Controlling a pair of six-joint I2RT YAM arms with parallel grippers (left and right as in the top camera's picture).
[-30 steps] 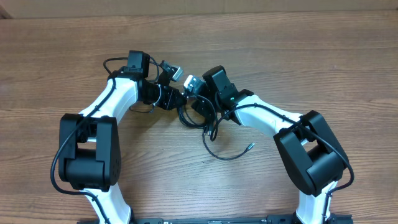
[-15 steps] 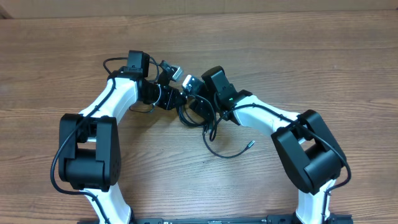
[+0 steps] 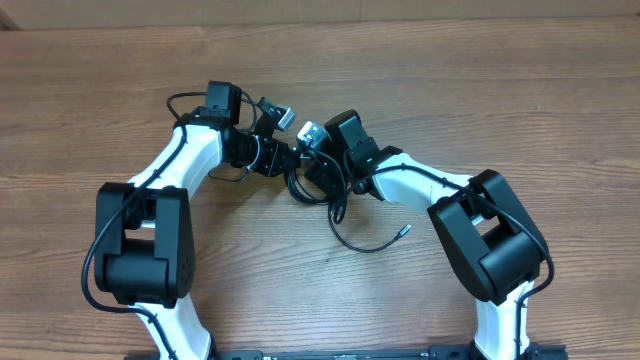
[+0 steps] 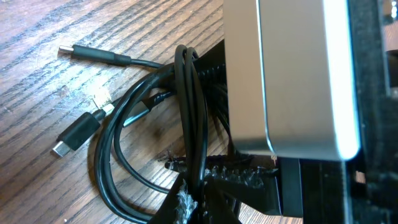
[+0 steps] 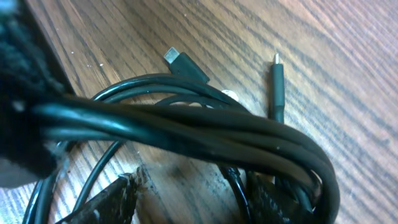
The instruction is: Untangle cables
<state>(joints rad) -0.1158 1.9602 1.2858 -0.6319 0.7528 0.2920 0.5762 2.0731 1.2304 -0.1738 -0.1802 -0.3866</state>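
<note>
Where the two arms lean in from the near edge, the wooden tabletop [image 3: 500, 90] carries everything, and both arms meet just left of its middle, toward 12 o'clock. The left arm [image 3: 180, 170] reaches in from 8 o'clock, the right arm [image 3: 430, 185] from 4 o'clock.

The left hand [image 4: 199, 193] is fully closed, and its frayed black fingertips pinch a strand of the cables [image 4: 186, 112] that rises straight up from them. The right hand [image 5: 189, 199] has its two fingers set part-way apart with bare wood showing between them. The thick bundle crosses just above that gap, not clamped, though whether a finger touches it I cannot tell.

The cables sit bunched between the two hands, and from the tangle one loose loop [image 3: 352, 247] trails off toward 5 o'clock – flat on the wood, ending in a small plug tip [image 3: 403, 232].

In the left wrist view two plugs lie apart from the loops at 9 o'clock – a broad one [image 4: 78, 134] and a slimmer one [image 4: 93, 55] above it.
</note>
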